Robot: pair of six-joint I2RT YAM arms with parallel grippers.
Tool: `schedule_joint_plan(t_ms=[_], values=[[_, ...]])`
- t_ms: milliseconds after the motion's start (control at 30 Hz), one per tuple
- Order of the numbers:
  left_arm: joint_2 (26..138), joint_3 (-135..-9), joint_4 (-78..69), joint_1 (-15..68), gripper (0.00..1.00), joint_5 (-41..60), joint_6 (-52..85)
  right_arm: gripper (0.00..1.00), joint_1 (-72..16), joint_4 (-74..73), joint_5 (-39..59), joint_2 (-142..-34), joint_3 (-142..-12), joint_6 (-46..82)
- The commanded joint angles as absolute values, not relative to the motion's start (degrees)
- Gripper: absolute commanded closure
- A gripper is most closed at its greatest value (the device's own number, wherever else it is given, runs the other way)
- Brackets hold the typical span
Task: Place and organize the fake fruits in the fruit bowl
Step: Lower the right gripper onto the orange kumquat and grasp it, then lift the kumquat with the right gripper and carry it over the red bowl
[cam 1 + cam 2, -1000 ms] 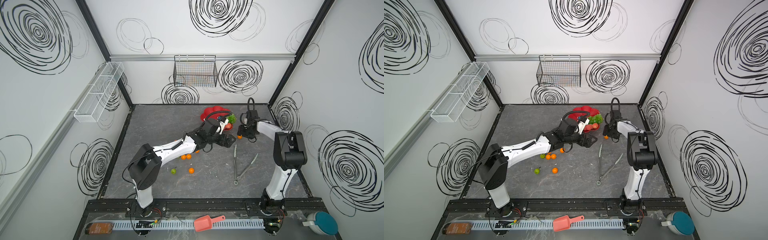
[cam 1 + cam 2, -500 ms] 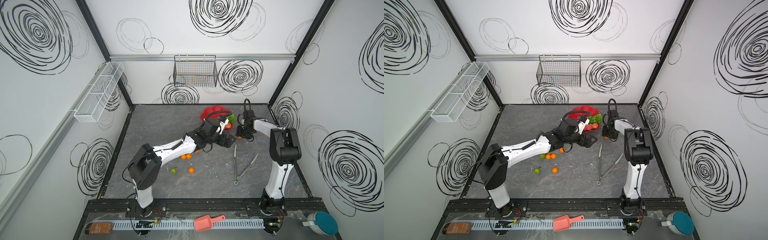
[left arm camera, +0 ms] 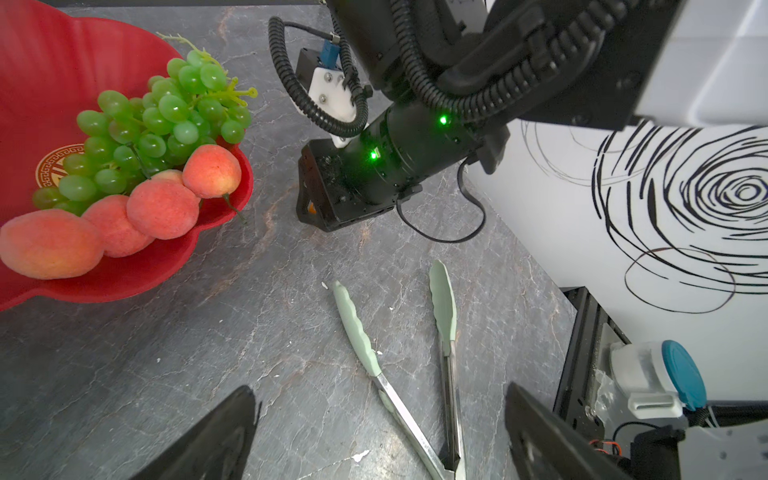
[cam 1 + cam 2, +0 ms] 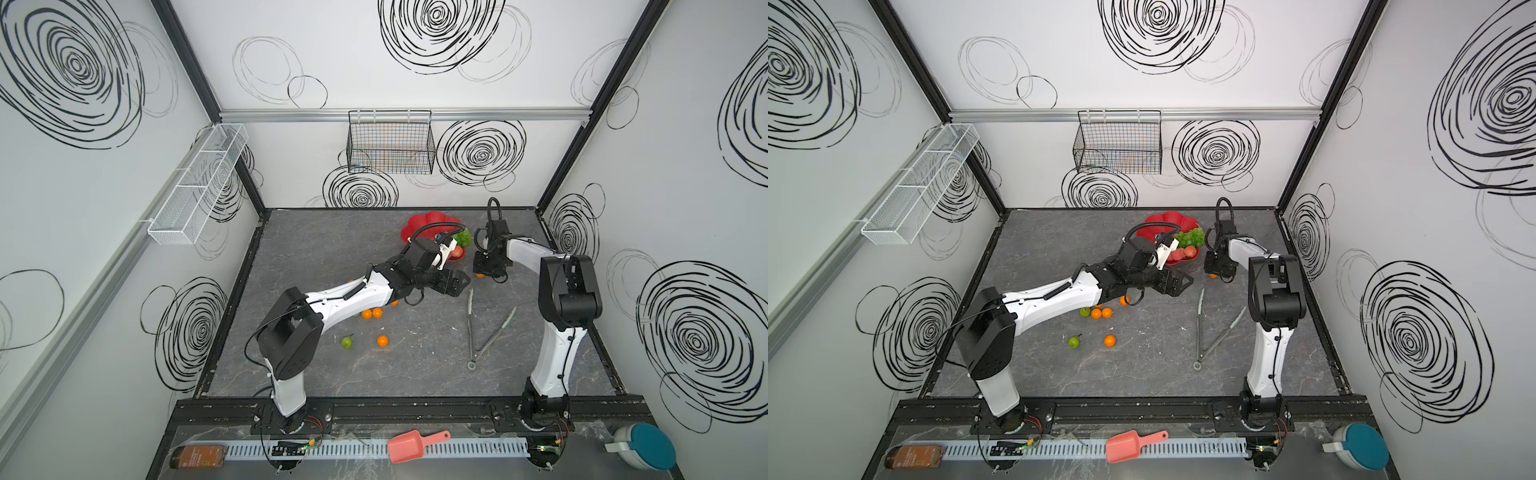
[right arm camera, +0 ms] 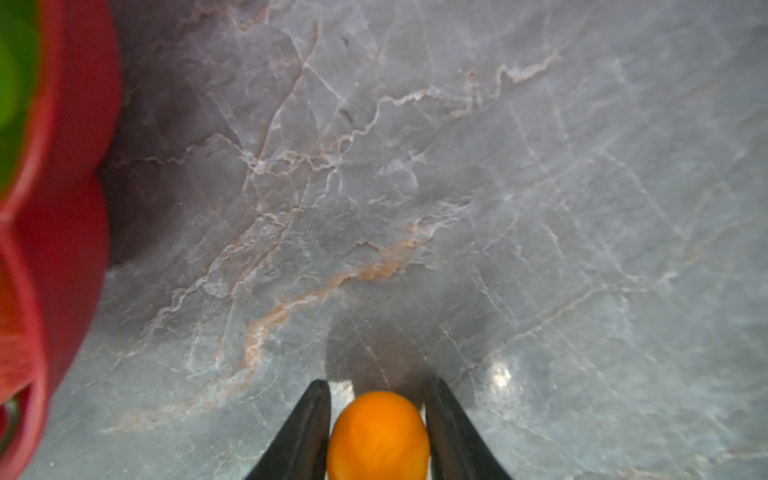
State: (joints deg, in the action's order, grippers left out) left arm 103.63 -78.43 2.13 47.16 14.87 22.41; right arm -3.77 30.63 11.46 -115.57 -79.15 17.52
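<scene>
Item: right end effector (image 5: 377,386) clamped on orange (image 5: 378,436), resting on table (image 5: 540,208), right of fruit bowl (image 5: 62,208); left end effector (image 3: 378,388) spread apart, empty; risk: tip-only pinch may let round orange squirt free on lifting.

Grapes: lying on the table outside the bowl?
No, in the left wrist view the grapes lie inside the fruit bowl, next to the peaches.
</scene>
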Motion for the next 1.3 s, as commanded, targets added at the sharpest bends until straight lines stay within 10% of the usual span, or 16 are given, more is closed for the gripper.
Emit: schedule_joint_plan(t_ms=[0, 1267], values=[[104.4, -80.2, 1.7, 47.4, 0.04, 14.1, 21.3, 0.59, -4.3, 32.4, 11.1, -115.5, -80.2, 17.1], [97.5, -75.4, -4.5, 29.7, 0.04, 20.1, 29.1, 0.63, -15.2, 33.8, 7.3, -91.5, -73.4, 22.0]])
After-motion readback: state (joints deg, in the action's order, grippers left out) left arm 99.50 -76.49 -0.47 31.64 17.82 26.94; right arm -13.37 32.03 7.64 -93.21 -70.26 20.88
